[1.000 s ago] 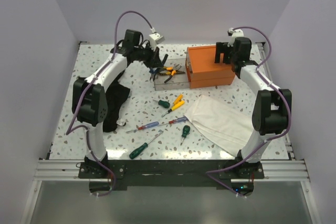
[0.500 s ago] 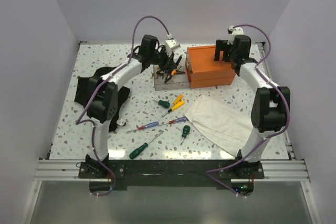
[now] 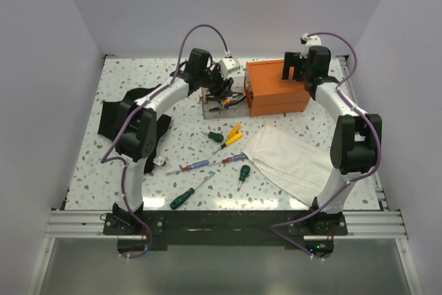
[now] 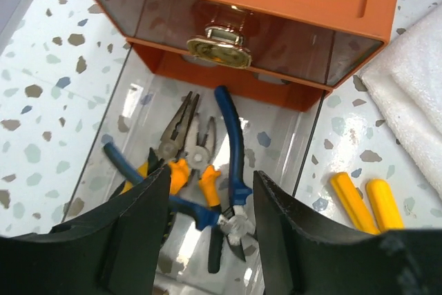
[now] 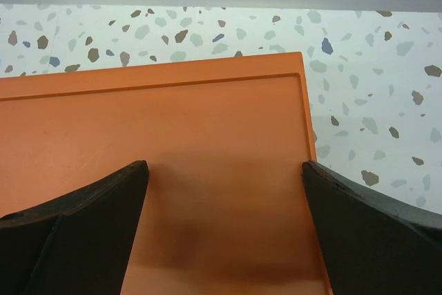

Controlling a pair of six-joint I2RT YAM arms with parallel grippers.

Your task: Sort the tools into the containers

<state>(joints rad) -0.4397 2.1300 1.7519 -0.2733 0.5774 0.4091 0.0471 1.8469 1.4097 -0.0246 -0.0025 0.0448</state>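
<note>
No text, label or number is legible anywhere.

Left fingers over pulled-out drawer (pliers inside) beside orange box

Box upper right of centre, its drawer pulled out to the left — pliers inside (several, overlapping), screwdrivers scattered mid-frame below, cloth to their right, fabric piece at left.
</note>
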